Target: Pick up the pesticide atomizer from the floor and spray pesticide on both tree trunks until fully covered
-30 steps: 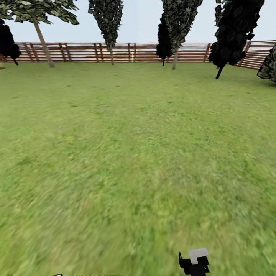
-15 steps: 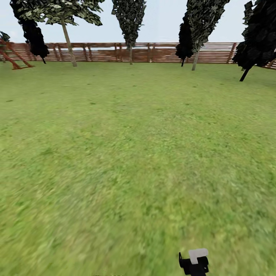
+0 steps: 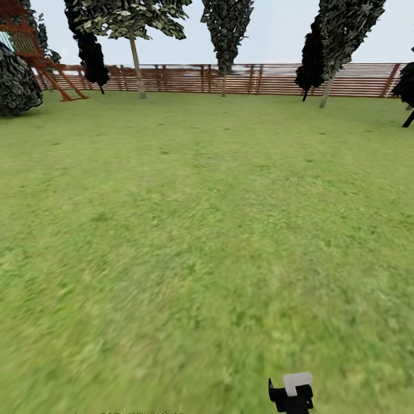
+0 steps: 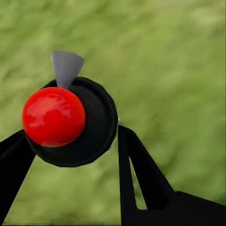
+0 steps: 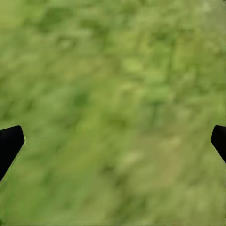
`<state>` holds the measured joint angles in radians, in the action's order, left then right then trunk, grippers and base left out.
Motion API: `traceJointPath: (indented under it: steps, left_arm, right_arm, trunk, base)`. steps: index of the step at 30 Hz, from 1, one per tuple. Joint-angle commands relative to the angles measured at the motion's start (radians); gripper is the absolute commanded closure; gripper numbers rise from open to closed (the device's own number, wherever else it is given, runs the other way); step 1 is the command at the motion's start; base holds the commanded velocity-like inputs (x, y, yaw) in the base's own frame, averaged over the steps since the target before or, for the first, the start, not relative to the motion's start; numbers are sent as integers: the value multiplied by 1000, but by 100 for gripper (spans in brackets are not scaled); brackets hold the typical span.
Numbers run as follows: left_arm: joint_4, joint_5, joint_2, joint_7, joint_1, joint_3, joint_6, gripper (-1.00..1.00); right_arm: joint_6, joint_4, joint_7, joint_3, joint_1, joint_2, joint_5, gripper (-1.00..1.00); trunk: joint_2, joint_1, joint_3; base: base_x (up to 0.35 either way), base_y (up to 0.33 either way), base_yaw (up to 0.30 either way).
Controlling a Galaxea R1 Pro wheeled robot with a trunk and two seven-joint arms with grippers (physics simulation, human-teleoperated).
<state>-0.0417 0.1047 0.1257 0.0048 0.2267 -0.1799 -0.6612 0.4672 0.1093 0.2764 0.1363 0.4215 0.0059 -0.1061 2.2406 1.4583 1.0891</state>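
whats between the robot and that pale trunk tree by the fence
In the head view, nothing but grass lawn lies between the robot and the pale-trunked tree at the fence; that stretch is bare.

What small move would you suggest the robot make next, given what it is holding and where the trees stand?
Probably keep turning left. The left end effector is shut on the atomizer, with its red top and grey nozzle over grass, so the pickup looks done. A wide stretch of lawn separates the robot from the pale-trunked tree by the fence, likely too far to spray.
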Motion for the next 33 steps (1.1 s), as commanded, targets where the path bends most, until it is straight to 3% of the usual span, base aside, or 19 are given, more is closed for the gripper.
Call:
traceJointPath:
  steps: [1,27,31,33]
  left_arm:
    - [-4,7,0,-2,2,2,-6,100]
    - [-4,7,0,-6,2,2,-6,100]
    - [7,2,-36,-12,3,10,-15,100]
    - [24,1,-40,-11,5,8,-20,100]
  right_arm:
    - [-1,-1,10,3,0,0,-10,-100]
    - [-1,0,10,3,0,0,-10,-100]
    - [-1,0,10,3,0,-1,-10,-100]
    - [-1,0,10,3,0,-1,-10,-100]
  trunk:
    - [0,0,1]
    - [0,0,1]
    - [0,0,1]
    - [0,0,1]
  base:
    - [0,0,279]
    - [0,0,279]
    - [0,0,279]
    - [0,0,278]
